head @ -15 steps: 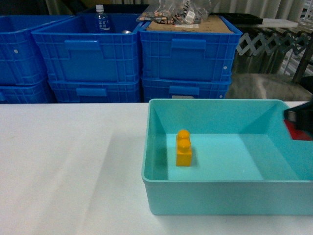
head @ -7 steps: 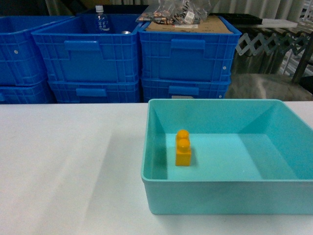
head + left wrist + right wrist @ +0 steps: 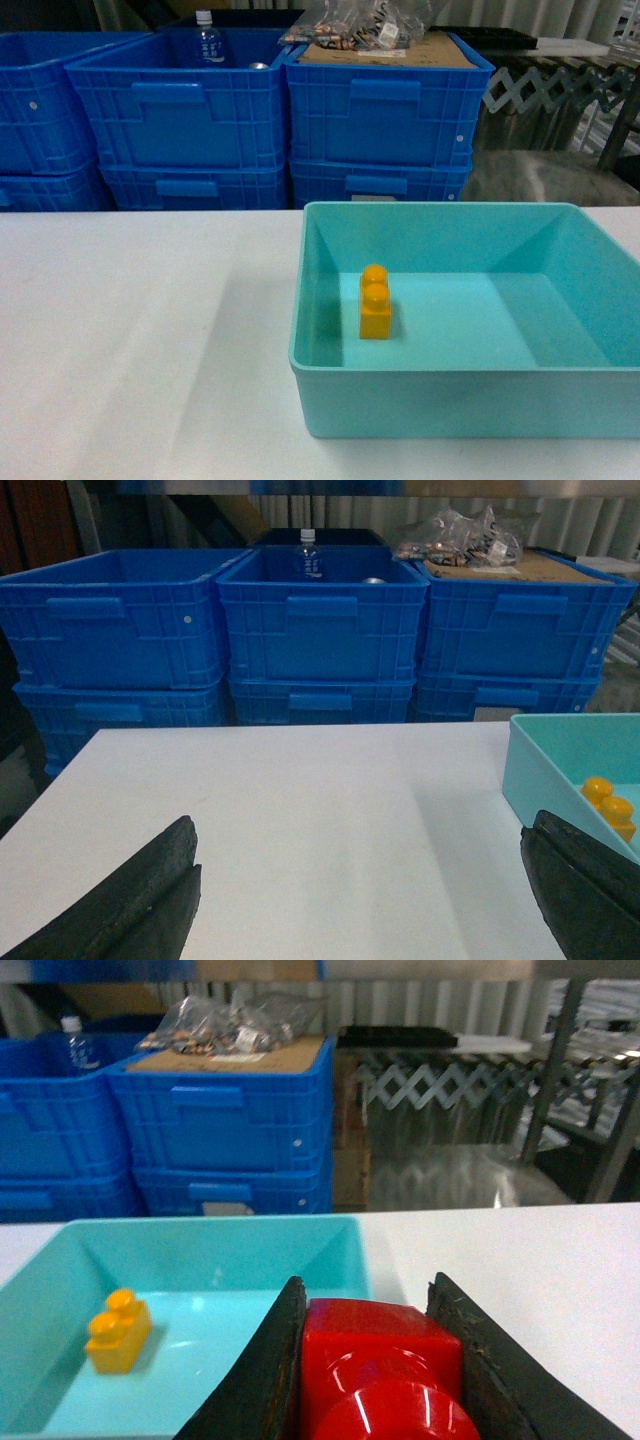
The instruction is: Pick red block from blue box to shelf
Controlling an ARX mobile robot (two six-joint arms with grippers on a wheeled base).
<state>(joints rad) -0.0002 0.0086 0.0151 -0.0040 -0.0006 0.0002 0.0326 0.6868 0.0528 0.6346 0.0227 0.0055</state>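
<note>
Red block (image 3: 385, 1375) fills the bottom centre of the right wrist view, pinched between the right gripper (image 3: 375, 1360) jaws in front of the blue box (image 3: 200, 1235), presumably for carrying to the shelf. Left gripper (image 3: 360, 900) hangs spread wide over the table (image 3: 300, 820).

blue box (image 3: 420, 400) cut off at right edge, red block (image 3: 385, 1375) cropped at bottom

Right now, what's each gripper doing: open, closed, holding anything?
Left gripper: open, holding nothing, above the white table.
Right gripper: closed on the red block.
</note>
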